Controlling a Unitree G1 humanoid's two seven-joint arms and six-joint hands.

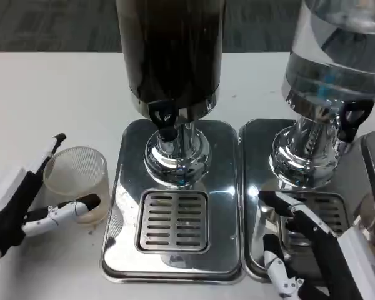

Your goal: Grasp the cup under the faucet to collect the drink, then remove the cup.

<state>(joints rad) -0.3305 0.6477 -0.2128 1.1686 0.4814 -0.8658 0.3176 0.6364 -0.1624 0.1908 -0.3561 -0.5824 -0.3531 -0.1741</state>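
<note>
Not yet holding the cup (76, 182) on the white table (62, 94), the left hand (31, 203) has its open fingers (65, 210) around it, one along the near side at the base and another reaching up behind the rim, so the clear ribbed cup is loose between them; the cup stands upright just left of the left drip tray (172, 200), beside it and not yet on it, and seems to hold at most a trace of liquid at the bottom. The step in hand, as I judge it, is the reach around the cup to grasp it; the grasp is not yet made, the filling not begun. The next move calls for closing the left fingers on the cup, then lifting it over the raised edge of the tray, sliding it rightward onto the slotted grate (172, 220) and stopping with its mouth under the black tap; the thin plastic wall may flex if squeezed hard, so the hold should stay light, and the cup must be kept level. The right hand (303, 247) hovers low over the tray of the clear dispenser (331, 69) on the right, its fingers spread apart and holding nothing; it seems to wait, and may be needed to work the tap lever, though that is only a guess.
</note>
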